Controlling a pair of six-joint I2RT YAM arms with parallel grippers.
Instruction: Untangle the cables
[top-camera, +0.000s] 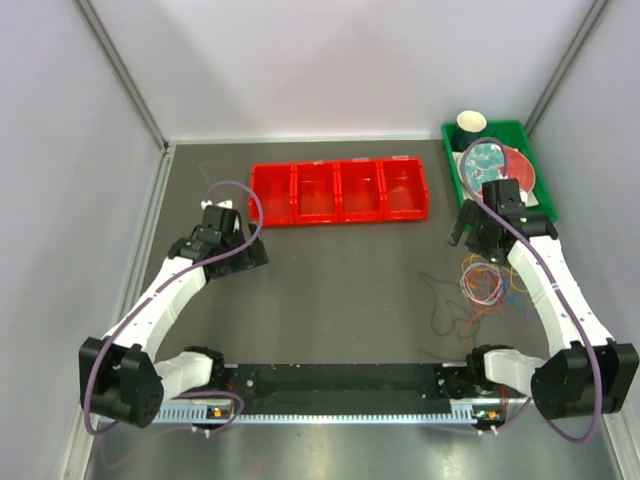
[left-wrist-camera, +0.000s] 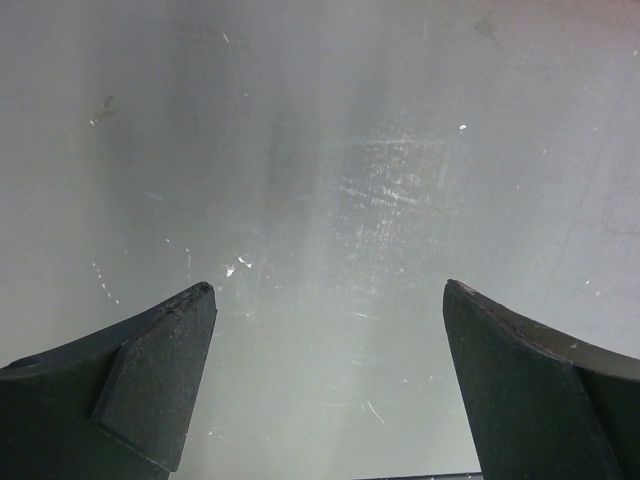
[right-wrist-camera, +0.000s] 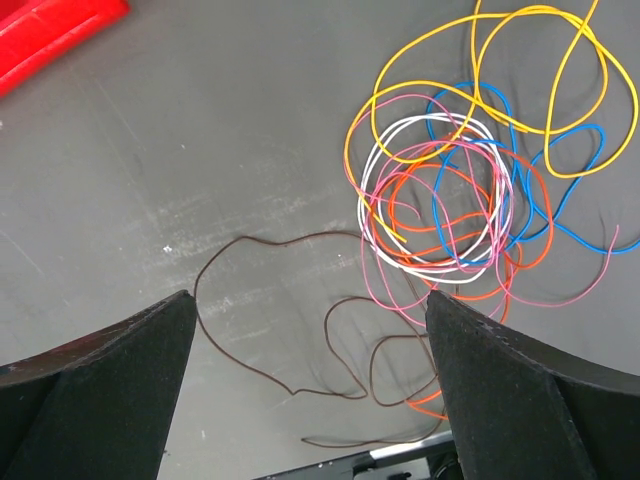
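Observation:
The cables (top-camera: 487, 284) lie in a tangled heap on the dark table at the right. The right wrist view shows a yellow loop (right-wrist-camera: 480, 60), a white loop (right-wrist-camera: 420, 118), blue (right-wrist-camera: 437, 200), orange-red (right-wrist-camera: 530, 250) and pink (right-wrist-camera: 450, 300) wires overlapping. A thin brown wire (right-wrist-camera: 241, 238) trails out to the left. My right gripper (right-wrist-camera: 308, 295) is open and empty above the brown wire. In the top view it (top-camera: 468, 230) hovers just behind the heap. My left gripper (left-wrist-camera: 328, 285) is open and empty over bare grey surface, far left of the cables (top-camera: 235, 245).
A red tray (top-camera: 340, 190) with several compartments stands at the back centre; its corner shows in the right wrist view (right-wrist-camera: 50, 25). A green bin (top-camera: 520, 135) with a mug and a round plate stands at the back right. Grey walls enclose the table.

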